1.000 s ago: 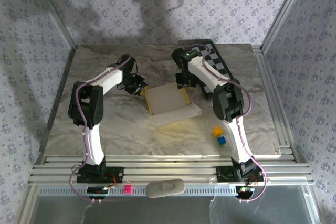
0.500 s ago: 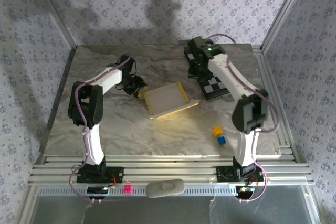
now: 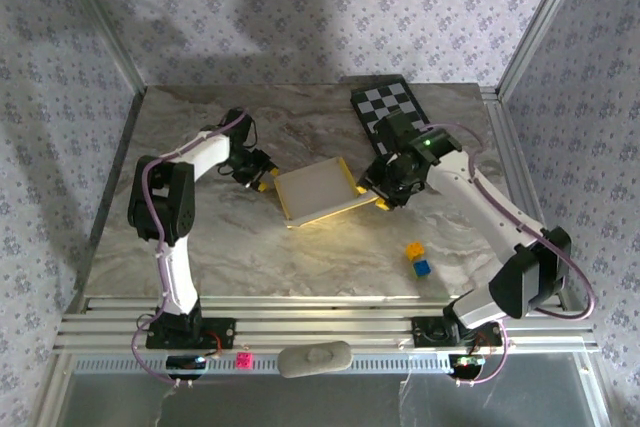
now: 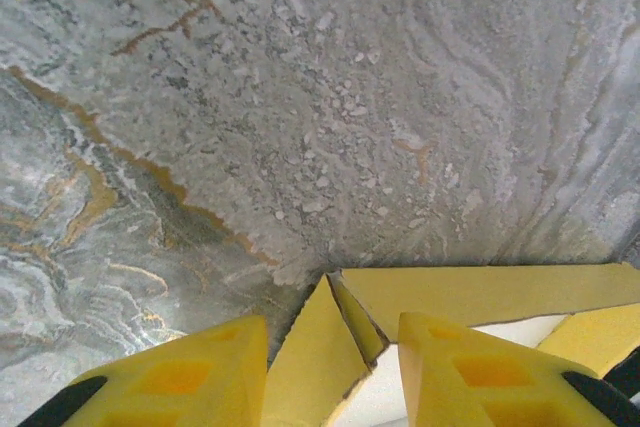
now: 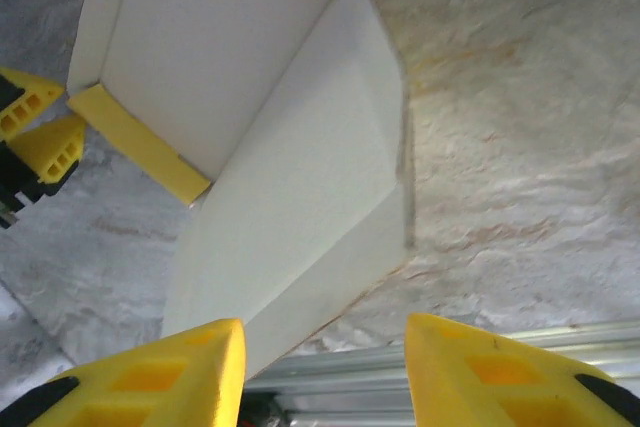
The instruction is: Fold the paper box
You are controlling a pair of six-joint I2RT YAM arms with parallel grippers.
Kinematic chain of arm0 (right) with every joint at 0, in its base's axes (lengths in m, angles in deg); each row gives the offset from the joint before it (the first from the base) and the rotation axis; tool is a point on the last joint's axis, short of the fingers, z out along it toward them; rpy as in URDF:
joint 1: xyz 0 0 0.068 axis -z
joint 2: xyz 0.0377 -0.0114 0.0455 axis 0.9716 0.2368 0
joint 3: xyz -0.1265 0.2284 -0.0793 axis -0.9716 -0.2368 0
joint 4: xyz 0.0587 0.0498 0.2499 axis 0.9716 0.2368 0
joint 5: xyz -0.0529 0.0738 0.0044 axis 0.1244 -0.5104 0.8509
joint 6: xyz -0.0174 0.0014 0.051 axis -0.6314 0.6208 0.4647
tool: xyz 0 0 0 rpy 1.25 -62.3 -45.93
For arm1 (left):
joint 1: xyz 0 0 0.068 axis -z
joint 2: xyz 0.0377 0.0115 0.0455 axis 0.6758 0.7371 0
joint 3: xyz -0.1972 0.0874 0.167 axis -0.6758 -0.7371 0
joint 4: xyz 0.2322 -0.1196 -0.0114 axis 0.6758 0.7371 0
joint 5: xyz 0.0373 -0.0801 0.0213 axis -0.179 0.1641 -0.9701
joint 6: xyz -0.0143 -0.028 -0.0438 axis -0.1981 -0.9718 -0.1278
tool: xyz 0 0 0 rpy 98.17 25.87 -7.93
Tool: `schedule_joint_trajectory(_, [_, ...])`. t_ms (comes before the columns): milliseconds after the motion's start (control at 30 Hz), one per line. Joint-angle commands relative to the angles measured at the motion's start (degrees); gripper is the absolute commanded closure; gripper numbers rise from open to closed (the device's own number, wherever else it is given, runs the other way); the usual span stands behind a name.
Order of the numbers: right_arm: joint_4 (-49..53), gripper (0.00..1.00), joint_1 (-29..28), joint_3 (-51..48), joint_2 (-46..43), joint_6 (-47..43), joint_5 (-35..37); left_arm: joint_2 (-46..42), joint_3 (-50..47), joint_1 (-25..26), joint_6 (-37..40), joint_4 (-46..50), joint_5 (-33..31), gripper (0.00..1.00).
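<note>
**Box between both grippers, loose flap faces the right one**

Nearest you, a yellow cube (image 3: 412, 248) and a blue cube (image 3: 421, 267) touch each other, right of centre and well apart from the work. Ignore them.

Mid-table, the box (image 3: 315, 190) lies open side up with its pale inside showing. Its long axis runs left to right, right end a bit farther from you. The near flap (image 5: 300, 217) is not up yet. It slopes off the near edge, and its right tip points at the right gripper (image 3: 383, 197), just beside it.

In the right wrist view the jaws are spread with nothing pinched. The flap lies ahead and toward the view's left, its edge close to that side's finger (image 5: 140, 377). So the right arm is the nearer one to the flap. My guess is you must shift toward the flap before closing on it or pushing it up.

The left gripper (image 3: 262, 177) is at the box's far-left corner. In the left wrist view its fingers are spread and a yellow corner tab (image 4: 320, 347) sits in the gap, not clamped. It is probably bracing the box.

Farthest is the board (image 3: 385, 105), back right, well apart from the box.
</note>
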Motion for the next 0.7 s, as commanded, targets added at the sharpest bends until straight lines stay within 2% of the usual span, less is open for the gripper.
schedule_joint_trajectory(0, [-1.75,0.53,0.27,0.54,1.43,3.29,-2.4,-3.97,0.24,-0.1,1.45,1.75,-0.88,0.61])
schedule_joint_trajectory(133, [-2.82,0.57,-1.35,0.99,5.31,2.6,-4.55,-6.26,0.23,-0.44,2.58,4.69,-1.71,0.61])
schedule_joint_trajectory(233, [1.09,0.59,-1.96,2.88,7.42,-0.78,-3.94,-8.16,0.13,-0.99,3.89,6.27,-2.56,0.61])
schedule_joint_trajectory(467, [4.28,0.6,-1.59,2.6,5.66,-1.45,-2.1,-11.96,0.42,-2.15,7.21,9.77,-5.03,0.6])
schedule_joint_trajectory(533, [5.73,0.6,-1.58,3.38,4.08,-0.78,0.36,-12.68,0.51,-2.25,7.53,10.2,-5.23,0.6])
schedule_joint_trajectory(667, [7.72,0.56,-0.26,2.64,-0.44,2.4,1.01,-14.2,0.53,-2.24,8.42,10.14,-5.14,0.61])
